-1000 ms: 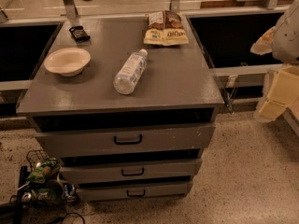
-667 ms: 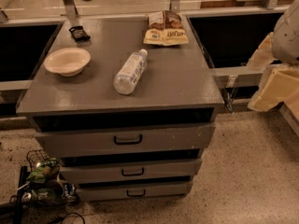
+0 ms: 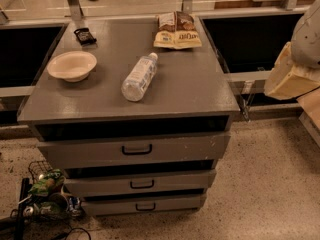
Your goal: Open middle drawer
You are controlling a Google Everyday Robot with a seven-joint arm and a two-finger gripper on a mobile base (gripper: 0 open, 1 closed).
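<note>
Now I must bring my gripper (image 3: pixel 292 76), far right, open or shut I cannot tell, to the handle (image 3: pixel 142 184) of the middle drawer (image 3: pixel 175 180).

We see a grey middle drawer (image 3: pixel 182 181) with black handle (image 3: pixel 142 184), cream bowl (image 3: pixel 72 65), clear water bottle (image 3: pixel 139 78), cream gripper (image 3: pixel 289 76) at right edge.

Dim, warm overhead light leaves black shadow in the drawer gaps (image 3: pixel 132 128); the claw is in view near the right edge.

Grey middle drawer (image 3: pixel 175 182), closed
</note>
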